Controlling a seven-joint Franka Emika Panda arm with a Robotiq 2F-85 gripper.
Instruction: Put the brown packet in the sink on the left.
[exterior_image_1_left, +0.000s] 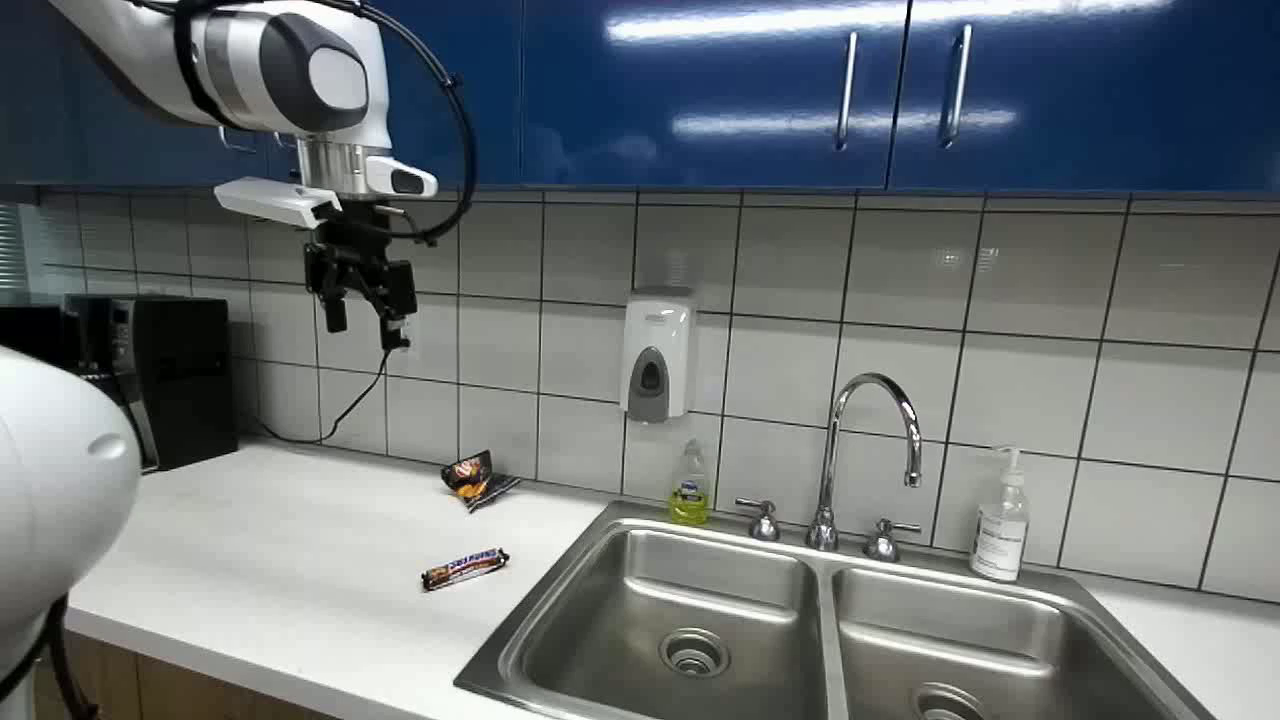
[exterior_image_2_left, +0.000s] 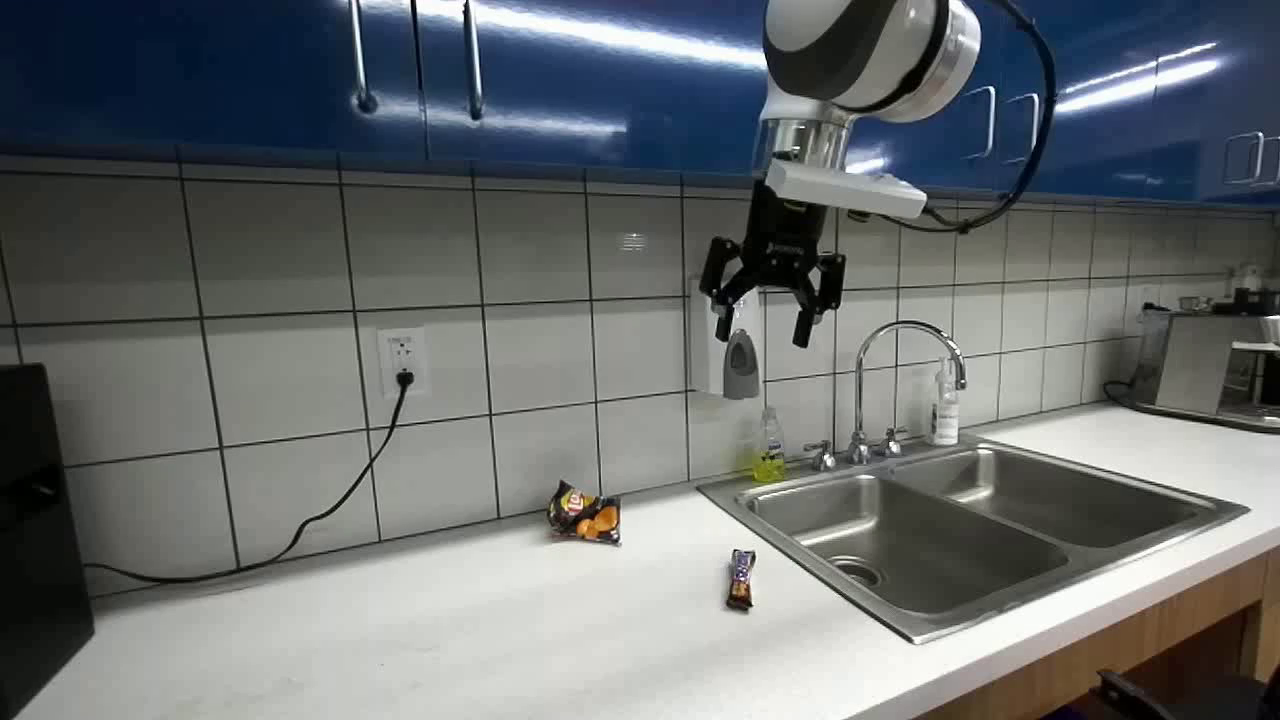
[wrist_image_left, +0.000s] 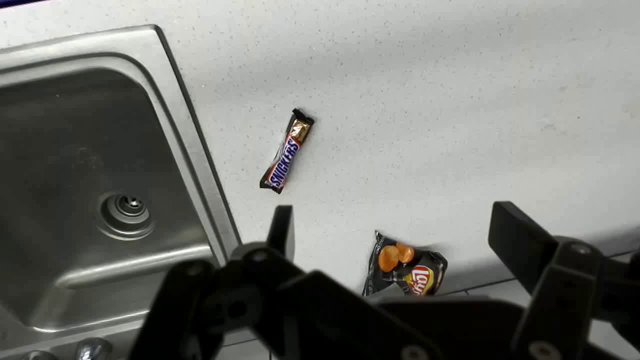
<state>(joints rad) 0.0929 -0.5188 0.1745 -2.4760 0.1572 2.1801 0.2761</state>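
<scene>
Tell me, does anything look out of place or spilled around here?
Mildly: the Snickers bar and the Lay's chip bag lie loose on the counter near the sink, where snacks seem odd. The bag also looks crumpled. I see no spill.

Brown packet (wrist_image_left: 287, 152); left sink (exterior_image_1_left: 600, 635)

Packet: Snickers wrapper, label up, seemingly sealed, lying flat and aslant, just left of centre in the wrist frame, outside the sink. Sink: round-cornered grey metal basin, lower centre of an exterior frame.
</scene>
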